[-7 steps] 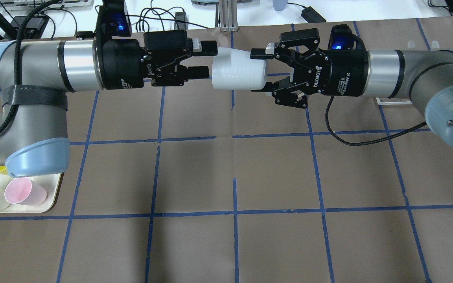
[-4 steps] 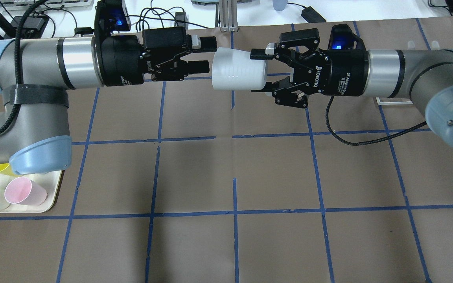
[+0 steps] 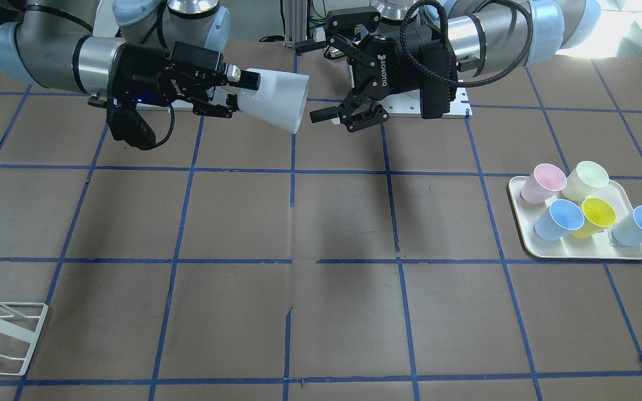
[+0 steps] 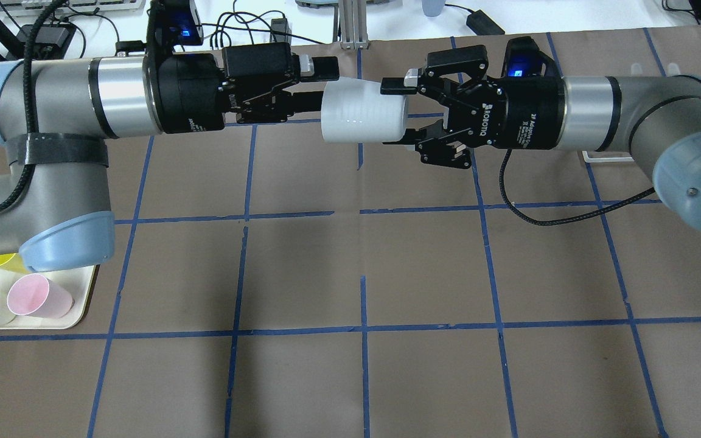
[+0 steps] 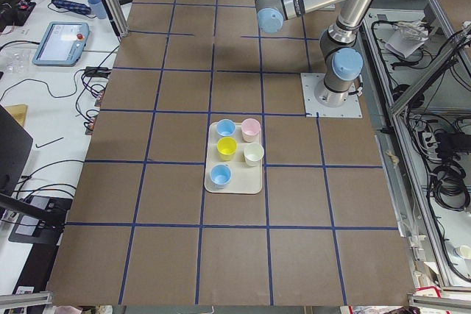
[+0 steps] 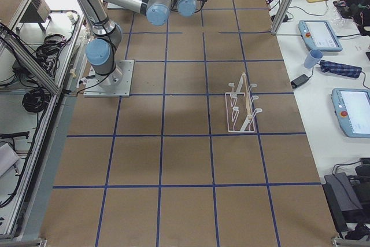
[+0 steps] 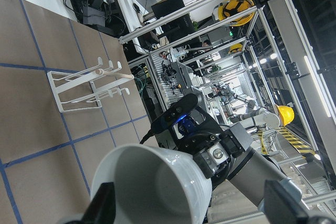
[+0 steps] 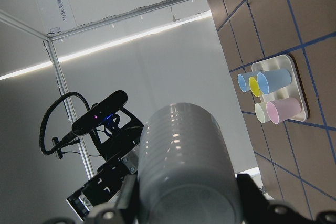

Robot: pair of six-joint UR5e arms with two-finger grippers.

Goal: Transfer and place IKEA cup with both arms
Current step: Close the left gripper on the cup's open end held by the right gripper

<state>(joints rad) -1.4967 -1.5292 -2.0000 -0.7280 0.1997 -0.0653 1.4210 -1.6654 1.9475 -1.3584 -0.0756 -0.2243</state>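
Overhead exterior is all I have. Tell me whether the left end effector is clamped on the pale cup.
Observer: No. The front-facing view shows the left end effector wide open, its fingers spread at the rim of the IKEA cup.
Operator: Tell me what is inside it.
Observer: Nothing. The left wrist view looks straight into its empty mouth.
Operator: Report the tray; half of it is hidden for me.
Observer: The tray holds five cups: a pink cup, a cream cup, a yellow cup, a light blue cup and another.
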